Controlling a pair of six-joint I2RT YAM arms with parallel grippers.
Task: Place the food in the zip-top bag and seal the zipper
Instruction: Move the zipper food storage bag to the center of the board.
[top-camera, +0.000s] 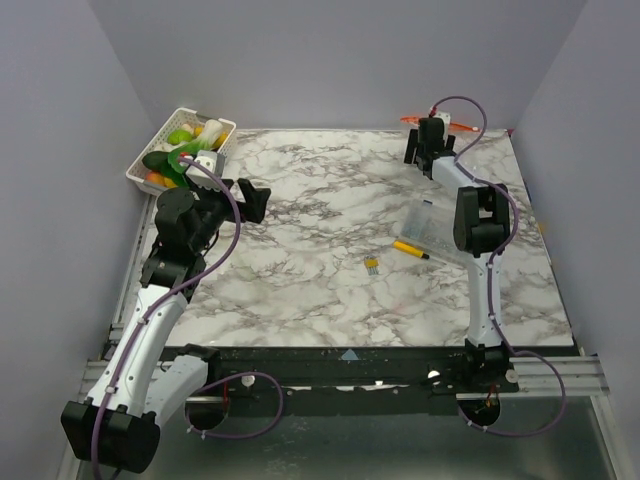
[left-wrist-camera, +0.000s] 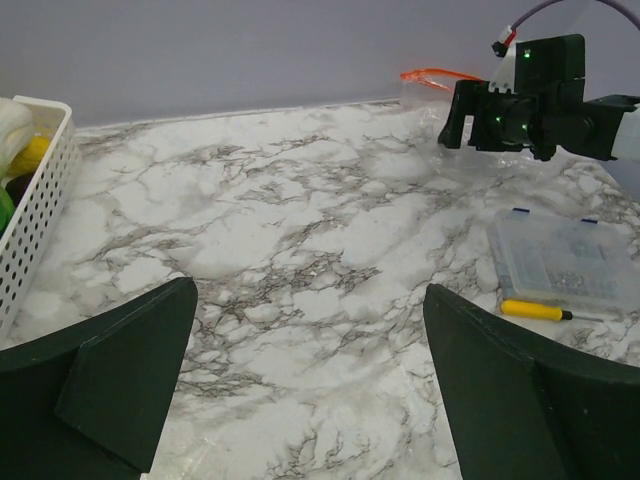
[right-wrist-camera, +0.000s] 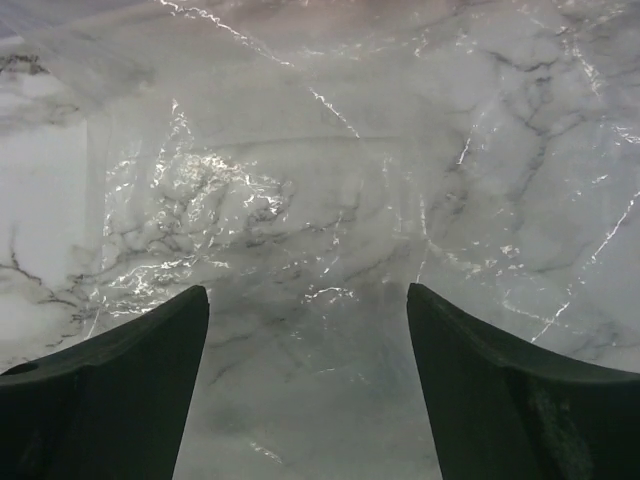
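Back-left corner: the white lattice basket (top-camera: 212, 135) is sitting at the edge of the marble table (top-camera: 320, 290). All the food (top-camera: 178, 140) that shows is lying piled inside it, with green, yellow, orange and white pieces visible. The left wrist view is catching the basket wall and a few of the pieces at its left margin.

Left gripper (top-camera: 262, 200): it is hovering just right of the basket and pointing across the table toward the right side. In its wrist view both fingers (left-wrist-camera: 100, 380) are standing wide apart with only bare marble showing between them. It is gripping nothing.

Centre: a small yellow item (top-camera: 371, 264) is lying on the marble, too small to identify.

Right of centre: the yellow screwdriver (top-camera: 411, 250) is lying just beside the near edge of the clear compartment box (top-camera: 428, 225).

Back-right corner: the zip-top bag (right-wrist-camera: 260, 200) is lying flat on the marble, its film crinkling and glinting. The zipper (top-camera: 410, 119) is running along the bag's far edge, near the back wall.

Right gripper (top-camera: 428, 150): it is hanging over the bag and pointing down. In its wrist view the fingers (right-wrist-camera: 520, 400) are spread apart, with bag film showing between them. Nothing is being clamped. Whether the tips are touching the film, I cannot tell.
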